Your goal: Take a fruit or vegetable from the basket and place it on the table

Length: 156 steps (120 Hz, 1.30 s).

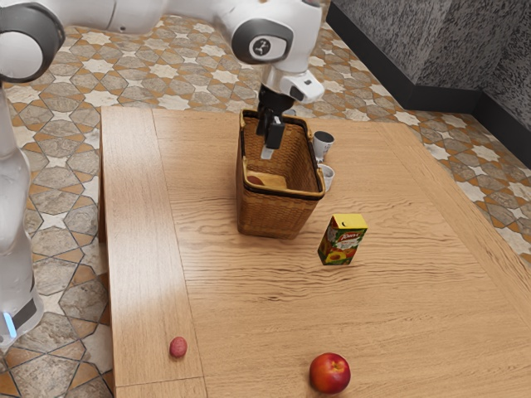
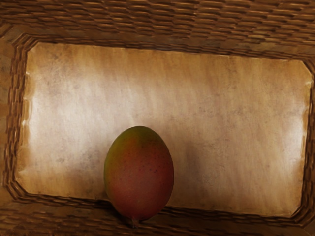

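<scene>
My gripper [image 1: 269, 141] points down into the mouth of the wicker basket [image 1: 274, 214], near its far end in the exterior view; whether it is open or shut cannot be made out. Below the hand, a red and green mango [image 2: 139, 172] lies on the pale basket floor [image 2: 231, 128], close against one long woven wall. A reddish-brown bit of a fruit [image 1: 255, 180] shows low inside the basket in the exterior view, the rest of it hidden by the wicker side.
Two white mugs [image 1: 323, 145] stand beside the basket toward the exterior view's right. A juice carton [image 1: 343, 240] is upright on the wooden table [image 1: 241, 307]. Nearer the camera lie a small reddish fruit [image 1: 177, 347] and a larger red-yellow fruit [image 1: 329, 373].
</scene>
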### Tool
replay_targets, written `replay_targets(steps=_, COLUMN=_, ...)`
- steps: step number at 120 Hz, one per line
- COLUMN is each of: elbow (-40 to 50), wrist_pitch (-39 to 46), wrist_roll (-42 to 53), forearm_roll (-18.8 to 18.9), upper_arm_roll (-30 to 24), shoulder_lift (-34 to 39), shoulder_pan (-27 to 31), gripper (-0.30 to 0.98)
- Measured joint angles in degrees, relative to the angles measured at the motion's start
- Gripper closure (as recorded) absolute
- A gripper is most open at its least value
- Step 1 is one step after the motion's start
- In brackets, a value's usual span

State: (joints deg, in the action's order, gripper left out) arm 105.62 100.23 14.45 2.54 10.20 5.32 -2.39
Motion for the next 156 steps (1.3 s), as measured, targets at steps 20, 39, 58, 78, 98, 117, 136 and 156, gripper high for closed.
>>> replay_targets(steps=20, elbow=0.62, wrist_pitch=1.34, wrist_roll=-2.55, forearm_roll=0.01, upper_arm_roll=0.0, shoulder_lift=-0.97, shoulder_pan=0.05, gripper=0.0)
replay_targets(steps=39, elbow=0.7, wrist_pitch=2.51, wrist_roll=-4.4, forearm_roll=0.0, upper_arm_roll=0.0, shoulder_lift=-2.46, shoulder_pan=0.83, gripper=0.0)
replay_targets(steps=58, elbow=0.89, wrist_pitch=4.13, wrist_roll=-5.83, forearm_roll=0.0, upper_arm_roll=0.0, shoulder_lift=-4.27, shoulder_pan=1.39, gripper=0.0)
replay_targets(steps=78, elbow=4.15, wrist_pitch=6.83, wrist_roll=-6.92, forearm_roll=0.19, upper_arm_roll=0.0, shoulder_lift=-4.31, shoulder_pan=1.39, gripper=0.0)
replay_targets(steps=98, elbow=4.51, wrist_pitch=8.77, wrist_roll=-7.72, forearm_roll=0.38, upper_arm_roll=-0.04, shoulder_lift=-5.1, shoulder_pan=1.28, gripper=0.0)
replay_targets(steps=117, elbow=6.77, wrist_pitch=10.7, wrist_roll=-8.35, forearm_roll=0.15, upper_arm_roll=-0.29, shoulder_lift=-4.54, shoulder_pan=1.27, gripper=0.0)
replay_targets(steps=136, elbow=7.4, wrist_pitch=12.03, wrist_roll=-8.84, forearm_roll=0.05, upper_arm_roll=-0.43, shoulder_lift=-4.67, shoulder_pan=1.14, gripper=0.0)
replay_targets(steps=156, elbow=8.53, wrist_pitch=13.16, wrist_roll=-9.2, forearm_roll=0.25, upper_arm_roll=-0.37, shoulder_lift=-5.24, shoulder_pan=0.77, gripper=0.0)
